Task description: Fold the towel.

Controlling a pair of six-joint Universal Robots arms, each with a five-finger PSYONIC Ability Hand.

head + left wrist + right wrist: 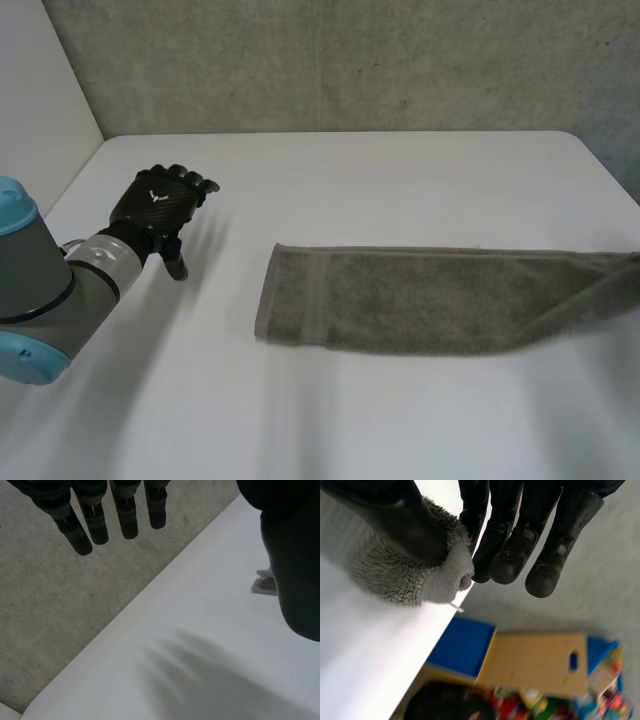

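A: Head view first: where is the towel [430, 300]?

B: Flat on the tabletop [400, 180] as a long narrow strip, doubled lengthwise by the look of it. One end lifts off toward the robot's right side. The left hand [160, 205] hovers well apart from the towel's other end, touching nothing.

A: And the left wrist view?

B: That hand's fingers [95, 525] hang straight and relaxed, with nothing between them and the thumb. Bare tabletop lies below, away from the towel.

A: Right wrist view?

B: The right hand [512, 555] has the towel's end nipped between thumb and fingers. The pile bunches up under the thumb, right at the tabletop's edge.

A: How will the towel handle?

B: Soft, light and limp, most likely. It should sag and drag rather than keep its shape, though the terry is unlikely to slip from a pinch. A corner or the short hem is the place to take hold. The free end nearer the left hand probably wants a matching pinch, so both ends travel squarely.
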